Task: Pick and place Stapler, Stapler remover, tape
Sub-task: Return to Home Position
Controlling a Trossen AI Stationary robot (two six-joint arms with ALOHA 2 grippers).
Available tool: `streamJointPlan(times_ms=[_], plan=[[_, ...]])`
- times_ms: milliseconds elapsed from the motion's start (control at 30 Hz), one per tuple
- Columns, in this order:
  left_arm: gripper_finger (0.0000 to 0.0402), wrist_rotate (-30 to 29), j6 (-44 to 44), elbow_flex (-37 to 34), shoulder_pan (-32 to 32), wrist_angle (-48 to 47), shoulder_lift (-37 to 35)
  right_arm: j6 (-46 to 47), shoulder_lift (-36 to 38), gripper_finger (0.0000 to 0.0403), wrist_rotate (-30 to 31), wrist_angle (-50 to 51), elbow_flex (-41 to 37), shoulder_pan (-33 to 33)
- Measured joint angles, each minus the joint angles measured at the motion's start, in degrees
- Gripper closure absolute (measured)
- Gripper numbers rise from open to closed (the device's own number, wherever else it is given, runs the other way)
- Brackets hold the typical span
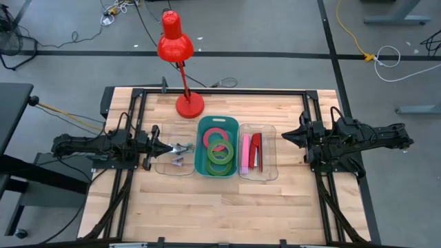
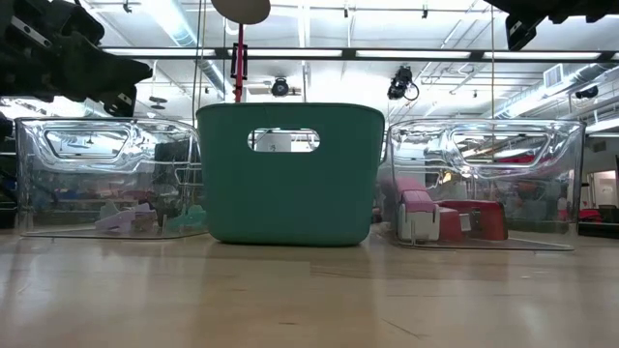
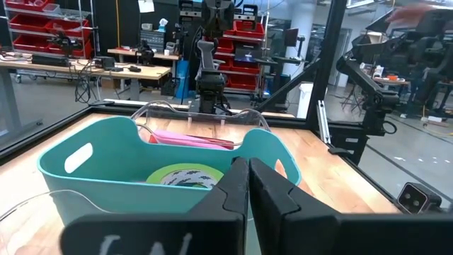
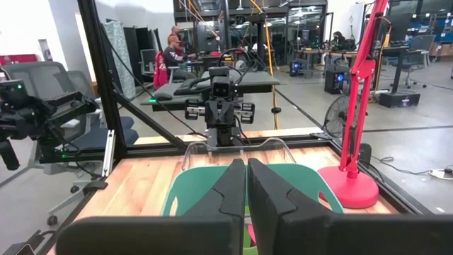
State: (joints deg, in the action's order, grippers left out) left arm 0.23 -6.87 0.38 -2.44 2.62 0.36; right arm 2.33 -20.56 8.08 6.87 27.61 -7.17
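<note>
Red stapler (image 1: 255, 151) in the clear bin (image 1: 269, 165) right of centre, near the right gripper (image 1: 286, 136), clenched empty at centre right. Stapler remover (image 1: 178, 160) in the left clear bin (image 1: 165, 169), just below the left gripper (image 1: 165, 146), likewise clenched empty. Tape rolls (image 1: 219, 148) in the teal bin (image 1: 199, 148) between

High cam hangs straight above the table (image 1: 207, 213) and looks down on all of it. Low cam sits at tabletop height by the near edge, pretty close to the green bin (image 2: 290, 184), facing the room behind. Left wrist cam peers past the left gripper (image 3: 246, 164) toward the right. Right wrist cam looks past the right gripper (image 4: 246, 164) toward the left. All four catch that green bin.
</note>
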Motion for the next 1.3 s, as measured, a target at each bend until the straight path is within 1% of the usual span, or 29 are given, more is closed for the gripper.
streamJointPlan(times_ms=[633, 767, 833, 1000, 1167, 1300], plan=[[0.0383, 0.0, 0.02, 0.0, 0.0, 0.17, 0.0, -0.49, 0.16, 0.0382, 0.02, -0.31, 0.0, -0.01], [0.0383, 0.0, 0.01, 0.0, 0.0, 0.17, 0.0, 1.16, 0.7, 0.0382, -0.21, -6.49, -0.25, -0.01], [0.0383, 0.0, 0.0, 0.0, 0.0, 0.17, 0.0, 1.29, 1.57, 0.0382, -0.7, -11.37, -1.56, 0.01], [0.0383, 0.0, 0.02, 0.0, 0.0, 0.17, 0.0, -4.3, 4.34, 0.0382, -2.65, -20.88, -7.93, 0.03], [0.0383, 0.01, 0.01, 0.0, 0.0, 0.17, 0.0, -4.99, 7.44, 0.0382, -3.75, -27.91, -16.2, 1.21], [0.0383, 0.02, 0.01, 0.0, 0.0, 0.17, -0.02, -5.4, 9.92, 0.0382, -7.31, -30.36, -20.15, 3.26]])
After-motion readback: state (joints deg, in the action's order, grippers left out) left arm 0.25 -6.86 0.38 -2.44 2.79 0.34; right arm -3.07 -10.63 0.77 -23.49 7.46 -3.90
